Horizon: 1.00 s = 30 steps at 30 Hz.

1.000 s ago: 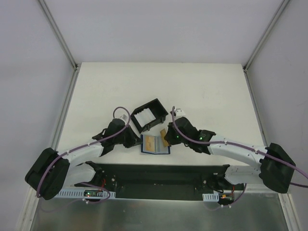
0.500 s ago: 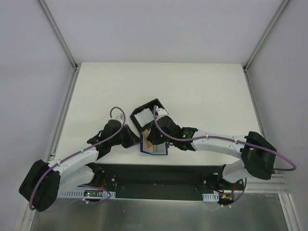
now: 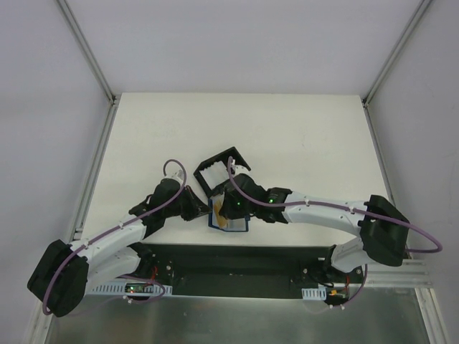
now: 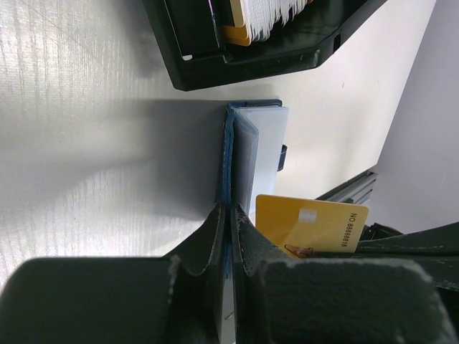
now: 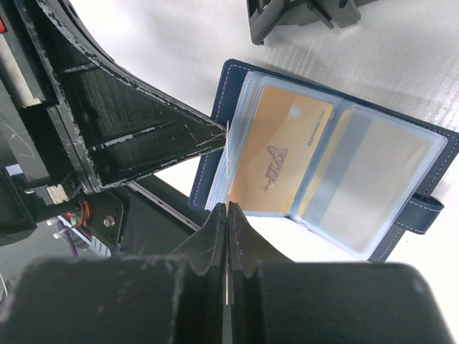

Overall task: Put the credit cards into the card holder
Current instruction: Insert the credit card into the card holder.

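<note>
left claw (image 4: 229,215) pinches card holder (image 5: 380,168) edge, right claw (image 5: 227,215) a credit card (image 4: 312,226), black box (image 4: 287,57) beside.

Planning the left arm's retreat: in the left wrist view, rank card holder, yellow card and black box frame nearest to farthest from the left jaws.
1. Card holder: edge pinched in the jaws of the left gripper.
2. Yellow card: just right of them.
3. Black box frame: top of view, beyond the holder.
</note>
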Motion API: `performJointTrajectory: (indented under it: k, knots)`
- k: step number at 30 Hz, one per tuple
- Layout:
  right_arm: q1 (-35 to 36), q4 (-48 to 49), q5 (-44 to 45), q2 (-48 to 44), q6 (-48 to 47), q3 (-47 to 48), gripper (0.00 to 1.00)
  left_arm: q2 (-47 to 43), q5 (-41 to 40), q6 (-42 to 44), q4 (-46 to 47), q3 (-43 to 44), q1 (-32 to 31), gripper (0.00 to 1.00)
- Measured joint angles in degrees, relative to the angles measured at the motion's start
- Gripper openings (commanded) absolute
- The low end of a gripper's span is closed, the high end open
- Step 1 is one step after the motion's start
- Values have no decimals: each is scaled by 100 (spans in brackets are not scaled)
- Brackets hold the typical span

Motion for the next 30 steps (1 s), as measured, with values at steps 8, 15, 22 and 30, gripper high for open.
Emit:
performJointTrajectory:
  k: [8,15,22,30]
  knots:
    - [24,-417,46,151,286,271,1,-15,-11,0,-2,0,0,0]
    - [39,-699,68,302,374,435,0,-15,-13,2,-2,0,0,0]
    - [94,-1172,245,487,358,793,0,-15,-15,2,-4,0,0,0]
    - [291,-1845,625,723,170,1366,0,-15,-15,2,-4,0,0,0]
